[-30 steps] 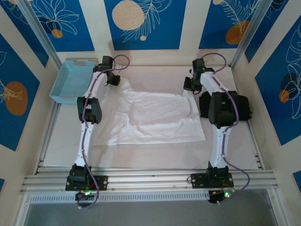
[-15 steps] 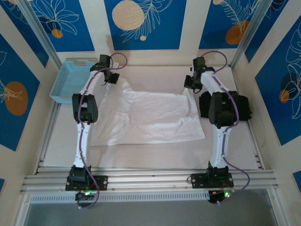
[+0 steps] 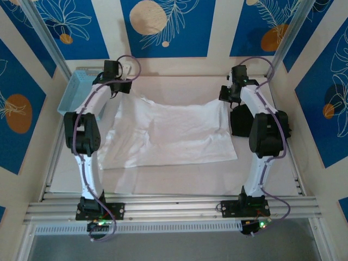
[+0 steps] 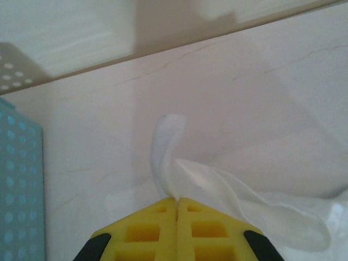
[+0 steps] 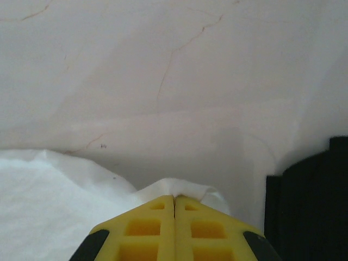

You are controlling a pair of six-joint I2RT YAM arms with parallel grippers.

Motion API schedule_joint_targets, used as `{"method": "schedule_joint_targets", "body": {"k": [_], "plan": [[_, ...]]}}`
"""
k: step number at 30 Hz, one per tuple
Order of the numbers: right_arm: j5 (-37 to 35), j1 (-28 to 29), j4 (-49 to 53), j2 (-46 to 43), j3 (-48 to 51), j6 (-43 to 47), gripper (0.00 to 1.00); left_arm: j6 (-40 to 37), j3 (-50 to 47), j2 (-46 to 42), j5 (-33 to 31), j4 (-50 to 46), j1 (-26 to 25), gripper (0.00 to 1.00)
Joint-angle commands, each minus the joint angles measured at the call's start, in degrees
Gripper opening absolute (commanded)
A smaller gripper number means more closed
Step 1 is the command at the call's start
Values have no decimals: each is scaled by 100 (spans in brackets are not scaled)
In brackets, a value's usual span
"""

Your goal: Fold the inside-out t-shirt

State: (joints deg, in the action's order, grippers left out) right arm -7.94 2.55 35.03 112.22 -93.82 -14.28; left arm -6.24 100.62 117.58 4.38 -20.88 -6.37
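Note:
The inside-out t-shirt [image 3: 168, 133] is a thin white cloth spread over the middle of the table, its far edge lifted at both corners and sagging between them. My left gripper [image 3: 120, 88] is shut on the far left corner; in the left wrist view a twisted strip of the t-shirt [image 4: 168, 157] comes out from between the yellow fingers [image 4: 147, 228]. My right gripper [image 3: 227, 99] is shut on the far right corner, where a fold of the t-shirt [image 5: 185, 190] pokes out between its closed yellow fingers [image 5: 206, 228].
A light blue perforated basket [image 3: 79, 92] stands at the far left, close to the left gripper, with its wall [image 4: 16, 185] showing in the left wrist view. A black folded garment [image 3: 239, 120] lies right of the shirt, under the right arm, its edge [image 5: 307, 201] beside the right gripper.
Both arms have lifted and drawn the shirt's far corners outward and toward the back wall. The far edge now hangs stretched between them. The left jaws closed fully on the cloth.

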Motion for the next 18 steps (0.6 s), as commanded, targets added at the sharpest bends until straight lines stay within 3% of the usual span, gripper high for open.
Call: {"method": "schedule_joint_targets", "body": {"k": [1,18], "plan": [[91,-9,-69,-420,381,22,3,335,-822,-730,194,801,59,0],[-45,-112,-213,-1783,2808,-913,6,1648,-5685,-4192,-438,2310,48,0]]}}
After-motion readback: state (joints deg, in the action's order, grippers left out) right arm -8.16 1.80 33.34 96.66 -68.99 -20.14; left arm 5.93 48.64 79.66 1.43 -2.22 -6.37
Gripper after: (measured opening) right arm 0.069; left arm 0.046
